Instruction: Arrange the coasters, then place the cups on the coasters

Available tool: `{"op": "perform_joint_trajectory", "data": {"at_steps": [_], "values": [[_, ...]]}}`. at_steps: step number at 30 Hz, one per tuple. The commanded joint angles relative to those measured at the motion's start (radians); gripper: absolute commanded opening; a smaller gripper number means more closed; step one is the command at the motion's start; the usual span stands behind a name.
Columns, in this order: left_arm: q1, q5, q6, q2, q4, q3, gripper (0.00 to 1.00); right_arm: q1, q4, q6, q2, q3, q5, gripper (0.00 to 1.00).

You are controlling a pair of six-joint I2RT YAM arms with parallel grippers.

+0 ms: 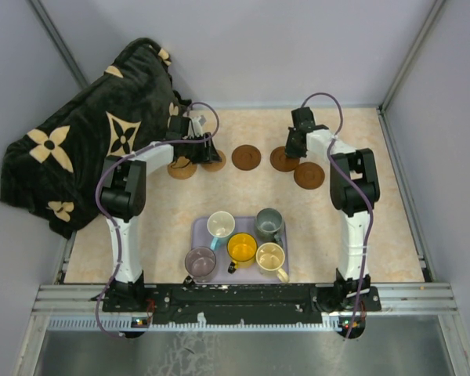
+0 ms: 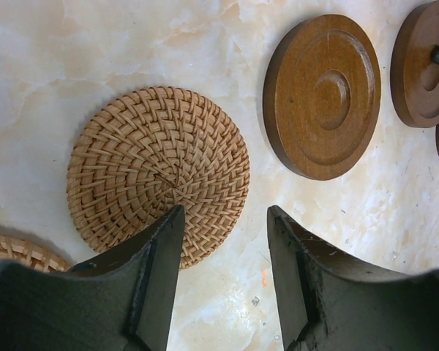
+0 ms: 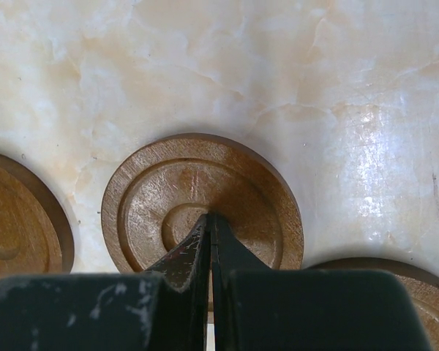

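1. Overhead view: I see the left gripper [image 1: 194, 149] over two tan woven round coasters [image 1: 182, 168]. The right gripper [image 1: 294, 147] is over one of three dark brown wooden round coasters [image 1: 246, 157]. Five handled mugs [image 1: 242, 247] stand in the rectangular lavender tray [image 1: 198, 235].
2. Left wrist view: I note the jaws moderately parted with nothing between them. One fingertip [image 2: 164, 241] overlaps a woven coaster's rim, and a brown coaster lies just beside it, apart.
3. Right wrist view: the jaws are pressed together, gripping nothing, with the tips over a brown coaster's centre. I cannot tell whether they touch it.
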Motion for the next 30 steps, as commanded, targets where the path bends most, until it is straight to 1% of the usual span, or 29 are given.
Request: {"op": "perform_joint_trajectory", "data": {"at_steps": [1,5,8,13,16,18,21,25,26,30], "values": [[-0.015,-0.019,0.037,0.043,-0.091,-0.002,0.58,-0.016,-0.030,-0.054,-0.056,0.024,0.041,0.00],[-0.015,-0.014,0.046,0.024,-0.097,0.011,0.62,-0.016,-0.031,-0.076,-0.097,0.051,0.043,0.07],[-0.015,-0.014,0.051,-0.007,-0.102,0.009,0.63,-0.016,-0.028,-0.089,-0.139,0.052,0.048,0.09],[-0.015,0.002,0.054,-0.100,-0.083,-0.014,0.64,-0.016,-0.005,-0.108,-0.239,0.005,0.064,0.11],[-0.015,0.007,0.053,-0.150,-0.088,-0.032,0.65,-0.016,-0.015,-0.112,-0.292,-0.040,0.087,0.16],[-0.015,-0.005,0.056,-0.194,-0.084,-0.069,0.65,-0.016,-0.021,-0.112,-0.324,-0.086,0.113,0.16],[-0.015,-0.043,0.069,-0.267,-0.072,-0.146,0.65,-0.017,-0.005,-0.110,-0.388,-0.204,0.152,0.15],[-0.010,-0.130,0.081,-0.338,-0.073,-0.235,0.65,-0.024,0.018,-0.093,-0.454,-0.331,0.168,0.13],[0.007,-0.158,0.071,-0.355,-0.076,-0.279,0.64,-0.032,0.020,-0.081,-0.466,-0.376,0.165,0.12],[0.056,-0.171,0.055,-0.356,-0.088,-0.325,0.61,-0.049,0.027,-0.072,-0.471,-0.413,0.141,0.11]]}}
